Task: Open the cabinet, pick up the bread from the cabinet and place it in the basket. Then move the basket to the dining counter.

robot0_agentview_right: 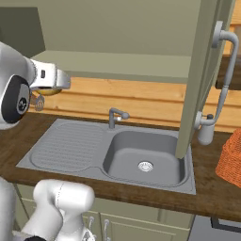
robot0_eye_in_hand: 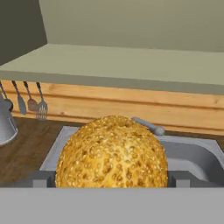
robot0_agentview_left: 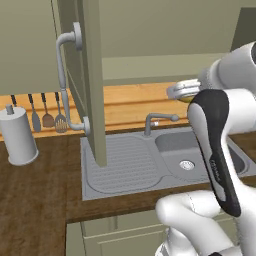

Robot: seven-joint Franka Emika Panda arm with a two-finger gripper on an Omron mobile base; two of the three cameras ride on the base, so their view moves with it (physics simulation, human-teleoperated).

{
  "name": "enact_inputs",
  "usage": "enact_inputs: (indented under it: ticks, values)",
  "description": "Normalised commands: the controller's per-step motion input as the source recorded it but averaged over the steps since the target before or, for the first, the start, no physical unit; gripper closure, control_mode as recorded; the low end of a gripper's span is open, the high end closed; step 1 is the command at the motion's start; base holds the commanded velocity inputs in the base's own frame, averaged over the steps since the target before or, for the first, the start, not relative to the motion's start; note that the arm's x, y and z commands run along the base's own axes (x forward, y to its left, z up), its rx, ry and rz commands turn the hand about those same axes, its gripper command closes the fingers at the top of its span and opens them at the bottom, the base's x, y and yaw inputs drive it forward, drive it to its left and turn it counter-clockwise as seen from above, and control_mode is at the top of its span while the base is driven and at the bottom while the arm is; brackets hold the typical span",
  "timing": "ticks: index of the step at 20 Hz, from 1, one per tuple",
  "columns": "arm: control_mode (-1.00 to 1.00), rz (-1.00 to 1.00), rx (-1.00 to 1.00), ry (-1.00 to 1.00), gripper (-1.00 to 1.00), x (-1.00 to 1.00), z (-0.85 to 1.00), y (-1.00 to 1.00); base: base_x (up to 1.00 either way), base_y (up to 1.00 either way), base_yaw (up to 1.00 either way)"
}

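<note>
You had the fingers (robot0_eye_in_hand: pixel 112 186) clenched on the bread (robot0_eye_in_hand: pixel 112 153), held above the sink (robot0_agentview_right: pixel 141 157); with the basket (robot0_agentview_right: pixel 230 157) well apart, a swing past the open cabinet (robot0_agentview_right: pixel 197 80) door risked knocking it loose

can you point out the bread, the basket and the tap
bread (robot0_eye_in_hand: pixel 112 153): hand view, middle of its seeded crust
basket (robot0_agentview_right: pixel 230 157): right base view, its woven side wall
tap (robot0_agentview_right: pixel 116 116): right base view, its upright stem

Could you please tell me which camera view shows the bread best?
The hand view: the bread sits large and central there, held between the tool's tips. The right base view shows a golden sliver under the tool; the left base view shows barely an edge.
</note>
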Motion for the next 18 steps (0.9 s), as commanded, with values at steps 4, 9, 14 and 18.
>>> enact_inputs:
  ticks: [4, 9, 14, 18]
  values:
    - [-1.00, -0.01, 0.01, 0.03, 1.00, -0.72, -0.76, -0.77, 0.00, 0.00, 0.00]
    - [-1.00, 0.00, 0.00, 0.05, 1.00, -0.23, -0.73, -0.60, 0.00, 0.00, 0.00]
    - [-1.00, 0.00, 0.00, 0.00, 1.00, 0.00, -0.01, -0.05, 0.00, 0.00, 0.00]
    - [1.00, 0.00, 0.00, 0.00, 1.00, 0.00, 0.00, 0.00, -0.04, 0.00, 0.00]
